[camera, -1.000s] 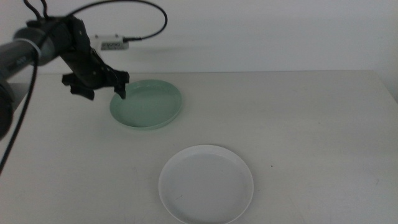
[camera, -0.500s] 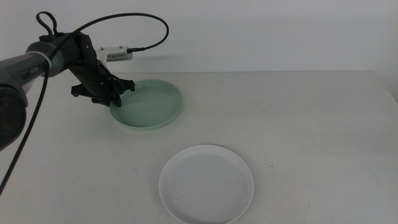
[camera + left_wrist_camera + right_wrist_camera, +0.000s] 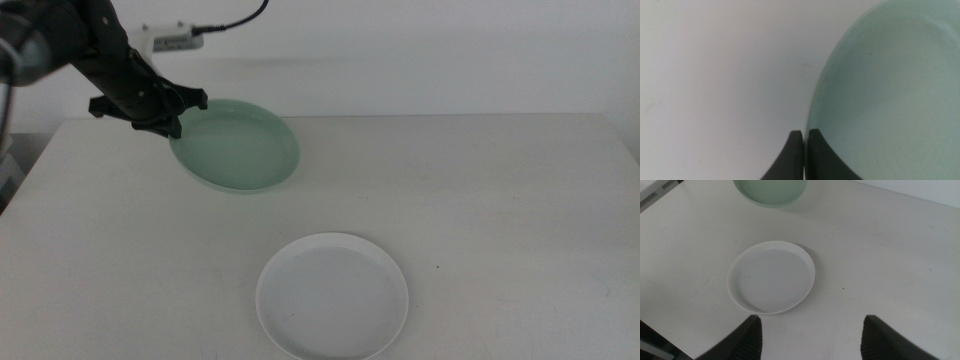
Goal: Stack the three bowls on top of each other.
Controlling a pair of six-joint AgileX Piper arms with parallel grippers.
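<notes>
The mint green bowl [image 3: 236, 146] is pinched at its rim by the left pincer [image 3: 172, 112], tilted clear of the surface [image 3: 500, 200] beyond the white bowl [image 3: 332, 296], presumably for stacking there; the right pincer [image 3: 810, 330] is spread, waiting above.

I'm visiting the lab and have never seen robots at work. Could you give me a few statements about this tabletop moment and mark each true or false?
1. The left claw is clamped on the rim of the shallow round mint green bowl. True.
2. The mint green bowl sits inside the shallow round white bowl. False: they lie apart, the white one nearer the camera.
3. The right claw is gripping the white bowl. False: it hovers above the table with its jaws wide open, holding nothing.
4. The white bowl is empty. True.
5. Three bowls are in view. False: only the green and white ones show.
</notes>
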